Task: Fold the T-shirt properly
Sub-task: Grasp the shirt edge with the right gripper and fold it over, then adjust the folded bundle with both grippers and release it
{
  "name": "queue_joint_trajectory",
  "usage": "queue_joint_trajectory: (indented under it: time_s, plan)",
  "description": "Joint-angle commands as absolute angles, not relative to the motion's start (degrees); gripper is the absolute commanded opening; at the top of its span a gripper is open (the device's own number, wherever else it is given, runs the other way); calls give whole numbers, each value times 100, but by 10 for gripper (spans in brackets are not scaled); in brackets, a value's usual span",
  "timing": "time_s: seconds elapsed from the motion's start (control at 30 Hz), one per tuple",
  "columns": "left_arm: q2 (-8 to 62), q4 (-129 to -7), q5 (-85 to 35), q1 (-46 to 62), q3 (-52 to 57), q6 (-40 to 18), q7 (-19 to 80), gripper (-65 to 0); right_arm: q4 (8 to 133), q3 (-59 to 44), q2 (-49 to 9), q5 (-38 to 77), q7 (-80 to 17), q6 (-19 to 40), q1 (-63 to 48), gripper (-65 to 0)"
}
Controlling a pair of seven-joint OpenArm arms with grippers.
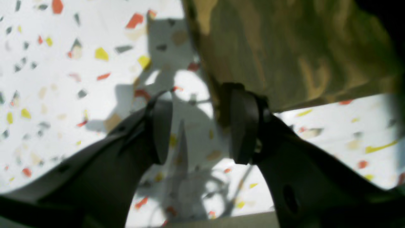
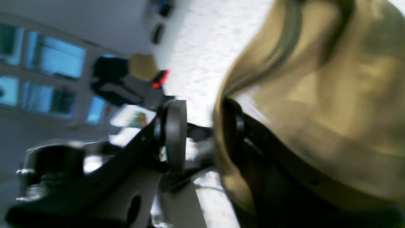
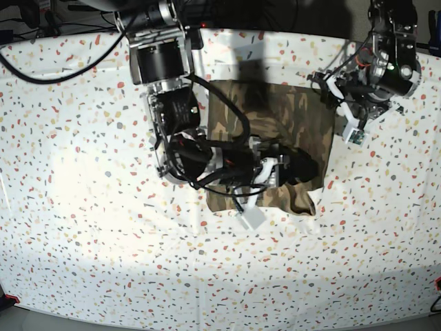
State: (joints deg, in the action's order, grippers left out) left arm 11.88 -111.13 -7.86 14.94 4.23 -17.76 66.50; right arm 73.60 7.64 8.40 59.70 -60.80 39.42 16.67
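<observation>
The T-shirt [image 3: 275, 131] lies in a folded block near the middle of the bench [image 3: 83, 227], a bit toward the far side. Only the base view shows this whole shape, with a small corner of cloth hanging out at its near right edge. It also shows both arms at once: the right arm reaches across the shirt, and the left arm sits off the shirt's far right corner.

The left wrist view is blurry. It shows the left claw [image 1: 201, 126] part open with nothing between its pads. One pad [image 1: 242, 126] is right at the edge of the T-shirt [image 1: 284, 53]; the other is over bare bench [image 1: 63, 79].

The right wrist view is blurry too. The right claw [image 2: 201, 136] is part open, with a gap between its pads. Tan and green cloth of the T-shirt [image 2: 316, 95] is draped over one pad [image 2: 232, 133], but it is not pinched. This view also looks out into the room, where blue windows [image 2: 50, 60] show on a grey wall.

The bench has a white cover with little red, yellow and grey flecks. Black cables [image 3: 41, 69] lie at its far left edge.
</observation>
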Motion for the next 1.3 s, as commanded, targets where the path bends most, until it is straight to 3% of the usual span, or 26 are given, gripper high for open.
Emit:
queue_joint_trajectory:
  time_s: [0.0,0.3,0.5,0.7,0.8,0.9,0.97,1.1,1.27]
  plan:
    - [1227,-11225,-661,1459,440,-1756,6661,-358,7461,902,900,6479,-5905,4000,1824,-448]
    - [1273,-11225,-172,1461,440,-1750,6733,-358,7461,1708,900,6925,-5749,4000,1857,-448]
    - [1275,-11225,-169,1461,440,-1732,6775,-358,7461,1503,900,5970,-4386,4000,1868,-448]
    - [1278,-11225,152,1459,440,-1730,6659,-358,7461,1457,900,5618,-4268,4000,2084,-448]
    - [1435,-11225,871,1439,445,-1376,6355,-358,7461,1457,900,4711,-4241,4000,2346,-449]
    - [1708,-11314,1323,1417,445,-648,6342,-358,7461,1457,900,3638,-4086,4000,2620,-449]
    - [1782,-11620,987,1483,445,-480,6436,-358,7459,1457,900,2904,-3682,4000,2751,-449]
    - [1778,-12650,-1011,1835,434,-475,6060,-358,7411,1457,900,2250,-2886,4000,2845,-449]
    - [1164,-13500,-1852,2342,27,-1153,5778,-358,6851,1457,832,1490,-2418,4000,3011,-449]
